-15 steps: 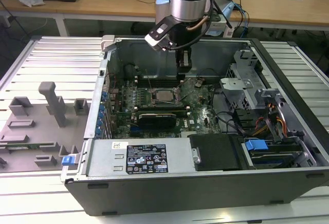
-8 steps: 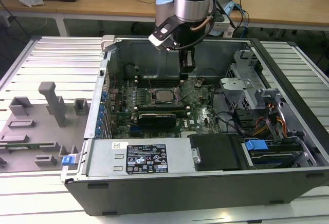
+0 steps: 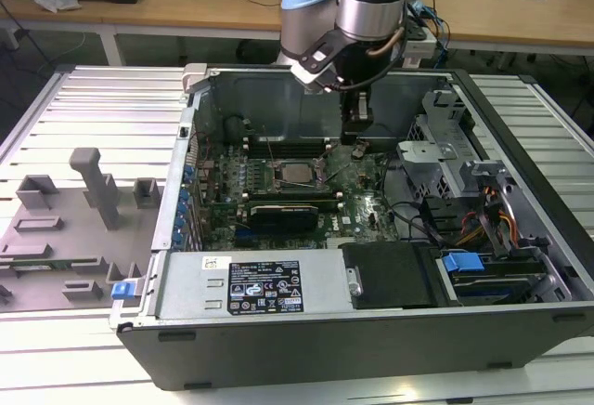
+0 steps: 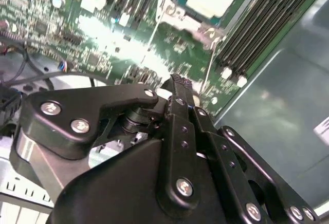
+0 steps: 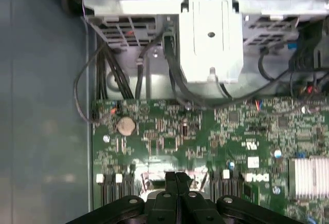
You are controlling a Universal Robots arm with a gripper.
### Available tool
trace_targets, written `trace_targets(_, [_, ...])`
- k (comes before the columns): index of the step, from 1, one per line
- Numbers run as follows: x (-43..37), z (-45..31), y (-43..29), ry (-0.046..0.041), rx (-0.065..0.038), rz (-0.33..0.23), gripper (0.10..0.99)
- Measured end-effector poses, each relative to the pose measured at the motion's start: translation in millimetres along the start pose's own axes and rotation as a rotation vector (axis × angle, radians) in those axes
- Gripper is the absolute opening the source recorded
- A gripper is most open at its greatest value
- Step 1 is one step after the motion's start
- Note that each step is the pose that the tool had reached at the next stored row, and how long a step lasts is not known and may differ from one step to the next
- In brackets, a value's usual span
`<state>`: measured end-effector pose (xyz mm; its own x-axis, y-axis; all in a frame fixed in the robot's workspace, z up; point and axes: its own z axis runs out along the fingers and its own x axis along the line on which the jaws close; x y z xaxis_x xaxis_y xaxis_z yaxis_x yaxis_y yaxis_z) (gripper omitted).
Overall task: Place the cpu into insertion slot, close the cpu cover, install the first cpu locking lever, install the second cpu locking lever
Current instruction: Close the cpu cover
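Hovering black claw pinched together, flat silvery square cpu

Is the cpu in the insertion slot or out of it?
In. The pale silvery square cpu lies flat within the metal-rimmed black insertion slot; the end effector is apart from it.

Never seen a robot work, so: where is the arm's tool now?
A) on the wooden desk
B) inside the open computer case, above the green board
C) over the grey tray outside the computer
B: in the exterior view the tool hangs inside the open computer case, above the green board, to the exterior view's right of the cpu.
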<state>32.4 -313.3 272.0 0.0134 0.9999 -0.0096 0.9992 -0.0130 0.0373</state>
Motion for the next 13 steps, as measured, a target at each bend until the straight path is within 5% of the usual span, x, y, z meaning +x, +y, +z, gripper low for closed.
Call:
trace_targets(7, [0.3,9.4,15.0,0.0022,0.016,-0.062,0.106])
trace_targets(13, [0.5,25.2,21.6,0.0032,0.047,-0.083,0.106])
